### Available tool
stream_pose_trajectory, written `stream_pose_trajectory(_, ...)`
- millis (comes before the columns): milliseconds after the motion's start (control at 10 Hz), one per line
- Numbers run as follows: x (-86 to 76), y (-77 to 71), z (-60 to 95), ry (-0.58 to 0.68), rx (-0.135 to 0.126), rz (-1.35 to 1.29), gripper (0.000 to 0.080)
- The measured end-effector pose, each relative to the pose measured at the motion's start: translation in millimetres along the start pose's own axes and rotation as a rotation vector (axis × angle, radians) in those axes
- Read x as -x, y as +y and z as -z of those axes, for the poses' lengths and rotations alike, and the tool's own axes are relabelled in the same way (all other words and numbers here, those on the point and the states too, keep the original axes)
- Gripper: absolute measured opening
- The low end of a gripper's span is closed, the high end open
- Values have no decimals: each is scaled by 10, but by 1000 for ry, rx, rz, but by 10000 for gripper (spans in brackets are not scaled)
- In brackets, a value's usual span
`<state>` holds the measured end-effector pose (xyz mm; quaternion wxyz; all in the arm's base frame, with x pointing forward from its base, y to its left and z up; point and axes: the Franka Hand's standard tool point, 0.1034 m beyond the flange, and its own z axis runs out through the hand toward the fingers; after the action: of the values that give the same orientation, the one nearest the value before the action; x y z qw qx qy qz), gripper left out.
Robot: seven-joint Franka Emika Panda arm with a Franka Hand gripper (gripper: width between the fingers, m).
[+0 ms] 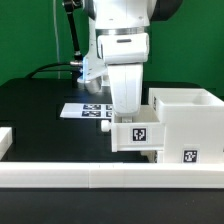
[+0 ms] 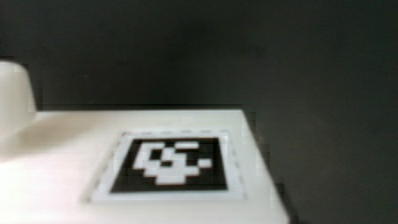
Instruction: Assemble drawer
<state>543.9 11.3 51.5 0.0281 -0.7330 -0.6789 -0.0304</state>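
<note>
One pincer in play, hanging straight down over a small white tray of the drawer set, tag facing the exterior camera. I can't see the fingertips from outside, they sit low at the tray's top, and the wrist view only gives me a tagged white face with a bit of one finger at the edge, so I cannot tell whether the pincer is wide, narrow or clamped on the tray. The tray is directly under the pincer and partly inside the big boxy housing, which stands just beside it toward the exterior view's right. My guess is the tray is kept there so it lines up with the housing for sliding the rest of the way in. The long white rail runs across just in front of both, probably serving as a stop to square parts against. The marker board lies flat on the black counter behind the pincer, untouched. I can't confirm a second tray
</note>
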Motion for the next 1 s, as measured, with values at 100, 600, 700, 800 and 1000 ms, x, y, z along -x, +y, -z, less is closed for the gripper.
stream_pose_trajectory(100,-19,-7,-4,0,-3,-11,42)
stream_pose_trajectory(600,46,38,-14,-3,-19,77,42)
stream_pose_trajectory(700,50,46,-11,-2,-15,96,42)
stream_pose_trajectory(800,59,49,-14,-1,-8,94,42)
stream_pose_trajectory(1000,59,48,-14,-1,-8,93,48)
